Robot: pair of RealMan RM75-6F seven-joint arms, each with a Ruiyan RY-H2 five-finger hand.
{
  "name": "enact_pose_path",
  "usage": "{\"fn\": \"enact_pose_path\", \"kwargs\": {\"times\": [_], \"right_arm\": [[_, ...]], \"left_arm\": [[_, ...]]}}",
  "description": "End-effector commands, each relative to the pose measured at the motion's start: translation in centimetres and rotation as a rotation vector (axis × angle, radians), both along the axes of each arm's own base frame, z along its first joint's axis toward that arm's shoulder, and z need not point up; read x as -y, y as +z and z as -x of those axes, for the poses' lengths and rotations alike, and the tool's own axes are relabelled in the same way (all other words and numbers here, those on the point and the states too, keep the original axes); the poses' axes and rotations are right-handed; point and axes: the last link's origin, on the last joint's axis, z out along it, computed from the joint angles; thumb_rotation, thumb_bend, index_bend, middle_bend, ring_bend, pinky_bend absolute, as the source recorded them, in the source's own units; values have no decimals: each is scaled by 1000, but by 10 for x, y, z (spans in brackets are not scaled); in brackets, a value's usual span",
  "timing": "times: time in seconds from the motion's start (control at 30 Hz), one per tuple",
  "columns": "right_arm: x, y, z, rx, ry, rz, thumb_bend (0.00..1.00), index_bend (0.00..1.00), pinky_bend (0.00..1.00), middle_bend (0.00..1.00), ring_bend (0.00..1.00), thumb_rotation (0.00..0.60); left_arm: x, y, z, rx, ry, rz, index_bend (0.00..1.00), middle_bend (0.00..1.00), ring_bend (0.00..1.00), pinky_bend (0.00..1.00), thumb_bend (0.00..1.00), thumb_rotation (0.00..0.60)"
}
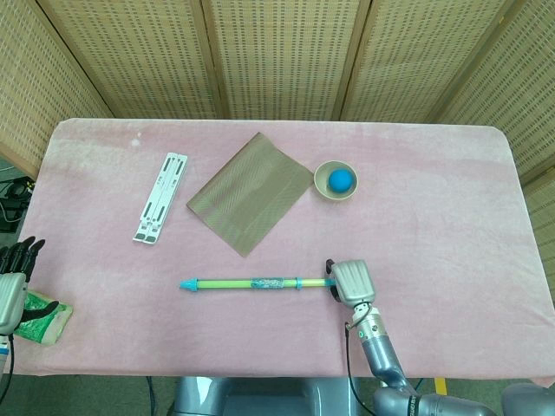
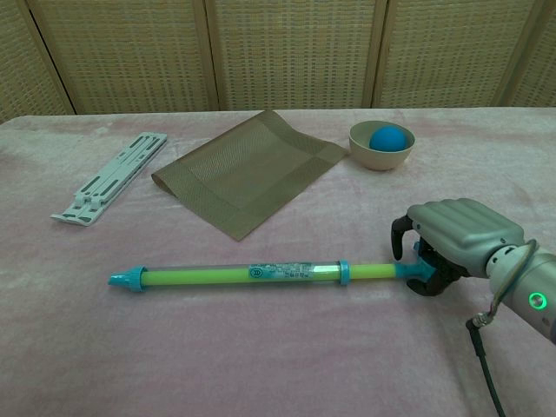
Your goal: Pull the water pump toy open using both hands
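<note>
The right hand grips the pump handle; the left hand, empty at the bench edge, must take the barrel.

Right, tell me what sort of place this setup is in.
Probably an indoor robot test or demo station, not a home. A pink cloth-covered table stands before woven rattan screen panels, with unrelated props laid out: a green and blue tube-shaped water pump toy, a brown woven placemat and a white folding stand.
</note>
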Motion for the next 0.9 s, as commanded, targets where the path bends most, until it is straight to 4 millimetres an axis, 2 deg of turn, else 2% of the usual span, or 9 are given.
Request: {"fn": "enact_pose_path", "kwargs": {"times": [0.03,0.13,0.3,0.37,0.53,0.9], "right_arm": [[1,-2,3,-2,-12,-3,498,516,721,1000,1000,600],[0,-3,8,-10,-22,-3,529,580,721,1000,1000,600],[-1,-3,12,-15,-34,-1,581,755,721,1000,1000,600],[-1,-2,11,-10,-31,3,587,788,721,1000,1000,600],[0,9,1,5,-7,31,598,814,721,1000,1000,600],[7,52,-31,-43,9,133,605,823,721,1000,1000,600]], "left_arm": [[0,-1,0,-1,-1,1,0,0,0,0,124,600],[0,-1,-1,-2,-3,3,0,0,0,0,124,600],[0,-1,-1,-2,-3,5,0,0,0,0,124,600],[1,-2,-2,-2,-5,8,0,0,0,0,124,600],[1,-3,-2,-2,-6,13,0,0,0,0,123,600],[-2,-9,-7,-8,-7,30,0,0,0,0,124,600]]}}
